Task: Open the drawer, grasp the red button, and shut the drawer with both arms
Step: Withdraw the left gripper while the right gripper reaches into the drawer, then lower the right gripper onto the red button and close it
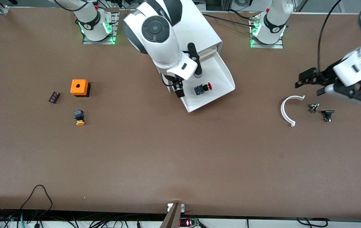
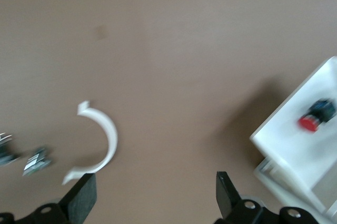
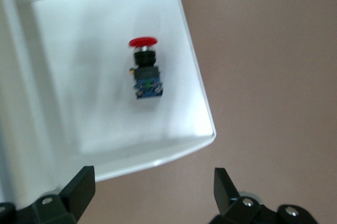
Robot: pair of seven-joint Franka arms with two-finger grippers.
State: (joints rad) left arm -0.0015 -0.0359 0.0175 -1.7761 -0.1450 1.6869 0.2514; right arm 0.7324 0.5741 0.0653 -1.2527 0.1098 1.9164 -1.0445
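Note:
The white drawer (image 1: 220, 71) stands pulled out of its white cabinet (image 1: 201, 28). The red-capped button (image 1: 203, 88) lies on its side in the drawer. My right gripper (image 1: 177, 89) is open and empty over the drawer's side wall at the right arm's end. In the right wrist view the button (image 3: 144, 68) lies on the drawer floor (image 3: 79, 87), past my open right gripper (image 3: 152, 192). My left gripper (image 1: 310, 85) is open and empty over the table beside a white arc (image 1: 286, 110). The left wrist view shows the open left gripper (image 2: 152, 200), the arc (image 2: 105, 139) and the button (image 2: 316, 116).
Toward the right arm's end lie an orange cube with a hole (image 1: 79, 87), an orange-capped button (image 1: 79, 117) and a small black piece (image 1: 54, 97). Beside the arc lie a small metal part (image 1: 313, 107) and a black part (image 1: 327, 114).

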